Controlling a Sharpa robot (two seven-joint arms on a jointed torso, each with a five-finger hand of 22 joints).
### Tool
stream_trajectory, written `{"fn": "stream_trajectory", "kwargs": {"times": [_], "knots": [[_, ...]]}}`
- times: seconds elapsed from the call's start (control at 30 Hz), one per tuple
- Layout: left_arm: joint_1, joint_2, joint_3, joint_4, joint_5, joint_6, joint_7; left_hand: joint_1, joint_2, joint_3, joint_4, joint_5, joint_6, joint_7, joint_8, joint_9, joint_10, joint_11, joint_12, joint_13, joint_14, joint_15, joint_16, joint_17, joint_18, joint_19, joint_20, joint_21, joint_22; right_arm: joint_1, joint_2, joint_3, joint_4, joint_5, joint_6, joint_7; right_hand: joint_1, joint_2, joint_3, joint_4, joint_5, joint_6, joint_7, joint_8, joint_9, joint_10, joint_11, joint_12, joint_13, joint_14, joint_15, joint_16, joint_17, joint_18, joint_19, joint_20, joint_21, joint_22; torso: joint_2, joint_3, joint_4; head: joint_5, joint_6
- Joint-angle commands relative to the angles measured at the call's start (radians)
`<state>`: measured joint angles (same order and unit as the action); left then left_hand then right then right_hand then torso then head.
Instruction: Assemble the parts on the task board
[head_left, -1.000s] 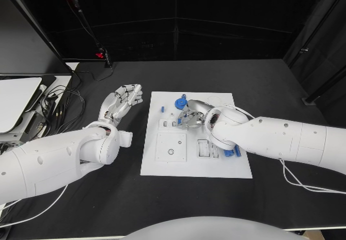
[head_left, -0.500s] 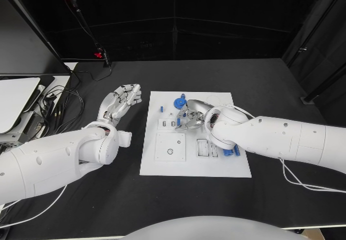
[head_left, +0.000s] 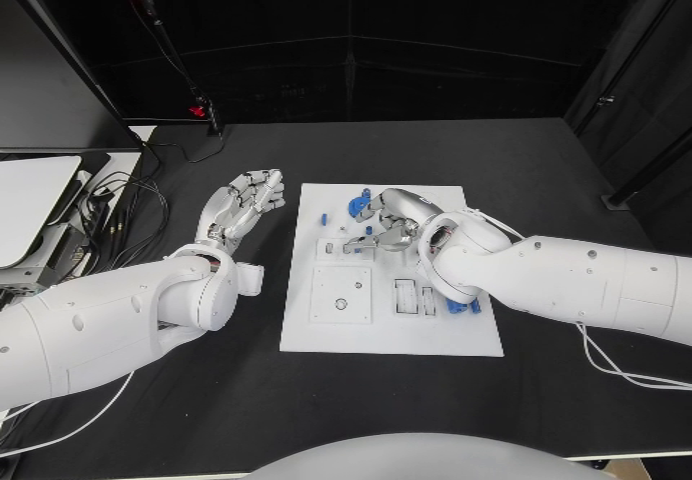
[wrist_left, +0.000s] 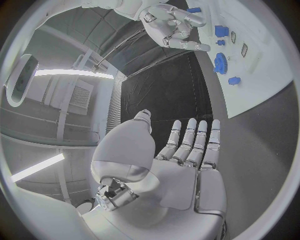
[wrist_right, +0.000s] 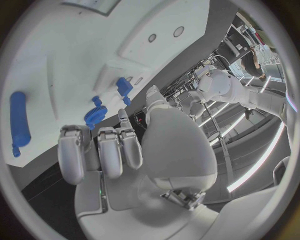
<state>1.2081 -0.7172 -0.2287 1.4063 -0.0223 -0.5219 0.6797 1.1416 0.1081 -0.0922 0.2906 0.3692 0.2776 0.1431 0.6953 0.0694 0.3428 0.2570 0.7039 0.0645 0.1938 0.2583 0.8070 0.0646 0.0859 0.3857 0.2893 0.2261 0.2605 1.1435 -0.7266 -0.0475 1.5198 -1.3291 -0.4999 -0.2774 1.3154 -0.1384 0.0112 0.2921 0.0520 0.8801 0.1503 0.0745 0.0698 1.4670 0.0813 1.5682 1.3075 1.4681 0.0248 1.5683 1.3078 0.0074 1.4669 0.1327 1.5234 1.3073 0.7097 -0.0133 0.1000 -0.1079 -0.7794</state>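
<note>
1. Two hands in play. The left hand (head_left: 245, 201) sits left of centre in the head view, above the black table (head_left: 173, 400) just off the task board's left edge, fingers stretched out side by side, nothing in it.
2. Left wrist view backs that up: the palm (wrist_left: 181, 175) is flat, fingers straight, nothing between them.
3. Over to the right hand (head_left: 387, 222), above the upper middle of the task board (head_left: 389, 335). Fingers are curled down toward the board; whether they pinch a part, I cannot tell.
4. Right wrist view: its fingers (wrist_right: 100, 150) are bent in together over the white plate.
5. Parts: a blue gear (head_left: 359, 207) lies at the board's upper centre, just left of the right hand.
6. Small blue peg (head_left: 326, 216) sits further left.
7. Another blue part (head_left: 462, 305) peeks out under the right forearm, right of centre.
</note>
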Motion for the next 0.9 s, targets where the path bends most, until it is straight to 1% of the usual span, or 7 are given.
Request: {"fn": "stream_trajectory", "kwargs": {"times": [0.03,0.33,0.57,0.63,0.67,0.73,0.9], "knots": [[0.006,-0.002,0.001,0.007,-0.007,0.036,0.138,0.012,0.001,-0.008,0.001,0.003,-0.013,0.153,-0.004,-0.002,-0.002,0.003,-0.002,-0.001,-0.001,0.0,-0.004,-0.001,0.009,0.024,0.001,0.016,0.013,0.013,-0.033,0.002,0.037,0.119,-0.188,0.149,-0.01,0.031,0.009,-0.002,0.01,0.005,-0.009,0.003,0.001,0.104,-0.016,0.003,0.263,0.103,-0.014,0.002,0.263,0.016,0.041,-0.007,-0.024,0.226,-0.002,-0.0013,0.001,0.001,0.0],[0.06,-0.016,0.0,0.025,-0.156,0.1,-0.037,-0.003,0.011,-0.075,0.002,-0.063,-0.172,0.058,-0.035,-0.004,0.174,-0.025,0.075,0.021,0.201,-0.043,0.057,0.018,0.056,0.184,-0.004,0.14,0.073,0.075,-0.181,0.002,0.144,0.631,-0.168,0.412,-0.08,0.115,-0.051,-0.006,0.132,0.003,-0.003,0.012,0.004,0.104,-0.015,0.003,0.263,0.103,-0.013,0.002,0.263,0.066,-0.117,-0.012,-0.208,0.139,-0.003,-0.0005,-0.0045,0.016,0.003],[0.138,-0.015,-0.006,0.01,-0.377,0.16,-0.229,0.0,0.023,-0.131,0.001,-0.077,-0.191,0.04,0.063,-0.002,0.603,-0.154,0.364,0.233,0.63,-0.188,0.297,0.203,0.094,0.467,-0.094,0.363,0.183,0.084,-0.241,0.0,0.149,0.884,0.029,0.6,-0.093,0.206,-0.118,-0.004,0.147,-0.042,0.016,0.024,0.002,-0.146,0.012,-0.218,0.084,-0.19,0.003,-0.355,-0.075,0.167,-0.541,0.011,-0.76,-0.121,-0.01,0.0017,-0.0128,0.01,0.0],[0.16,-0.008,-0.007,0.002,-0.433,0.177,-0.287,-0.003,0.025,-0.148,-0.001,-0.078,-0.159,0.032,0.1,-0.003,0.838,-0.168,0.614,0.68,0.785,-0.206,0.454,0.412,0.09,0.534,-0.134,0.484,0.262,0.085,-0.251,0.0,0.148,0.953,0.058,0.628,-0.115,0.221,-0.135,-0.002,0.149,-0.056,0.023,0.03,0.002,-0.215,0.021,-0.278,0.034,-0.249,0.013,-0.427,-0.144,0.168,-0.552,0.015,-0.788,-0.135,-0.012,0.0024,-0.0135,0.008,0.003],[0.177,-0.001,-0.007,-0.002,-0.476,0.191,-0.332,-0.001,0.023,-0.161,0.0,-0.076,-0.108,0.038,0.108,-0.003,1.059,-0.15,0.79,1.153,1.056,-0.213,0.641,0.907,0.086,0.553,-0.136,0.599,0.349,0.085,-0.254,0.0,0.148,0.978,0.066,0.636,-0.135,0.234,-0.15,0.0,0.154,-0.067,0.029,0.038,0.003,-0.263,0.027,-0.317,-0.001,-0.296,0.021,-0.477,-0.194,0.168,-0.562,0.019,-0.812,-0.147,-0.013,0.0027,-0.0142,0.008,0.003],[0.189,0.003,-0.008,-0.005,-0.511,0.205,-0.366,-0.005,0.023,-0.173,-0.001,-0.075,-0.064,0.048,0.1,-0.004,1.191,-0.141,0.856,1.432,1.24,-0.203,0.732,1.258,0.053,0.662,-0.135,0.808,0.576,0.085,-0.26,-0.001,0.148,1.033,0.083,0.656,-0.163,0.245,-0.171,-0.005,0.156,-0.088,0.04,0.047,0.003,-0.307,0.038,-0.348,-0.03,-0.347,0.032,-0.521,-0.242,0.166,-0.575,0.027,-0.838,-0.158,-0.01,0.0009,-0.0143,0.007,0.009],[0.234,0.026,-0.008,-0.015,-0.665,0.302,-0.516,-0.01,0.02,-0.199,0.0,-0.077,0.043,0.072,0.042,-0.003,1.228,-0.107,0.867,1.506,1.377,-0.167,0.764,1.506,-0.026,0.944,-0.113,1.203,1.073,0.084,-0.265,-0.001,0.143,1.128,0.114,0.699,-0.235,0.275,-0.224,0.0,0.161,-0.134,0.051,0.084,0.007,-0.373,0.051,-0.369,-0.068,-0.414,0.045,-0.536,-0.296,0.165,-0.601,0.041,-0.88,-0.172,-0.011,0.0009,-0.0165,0.004,0.014]]}}
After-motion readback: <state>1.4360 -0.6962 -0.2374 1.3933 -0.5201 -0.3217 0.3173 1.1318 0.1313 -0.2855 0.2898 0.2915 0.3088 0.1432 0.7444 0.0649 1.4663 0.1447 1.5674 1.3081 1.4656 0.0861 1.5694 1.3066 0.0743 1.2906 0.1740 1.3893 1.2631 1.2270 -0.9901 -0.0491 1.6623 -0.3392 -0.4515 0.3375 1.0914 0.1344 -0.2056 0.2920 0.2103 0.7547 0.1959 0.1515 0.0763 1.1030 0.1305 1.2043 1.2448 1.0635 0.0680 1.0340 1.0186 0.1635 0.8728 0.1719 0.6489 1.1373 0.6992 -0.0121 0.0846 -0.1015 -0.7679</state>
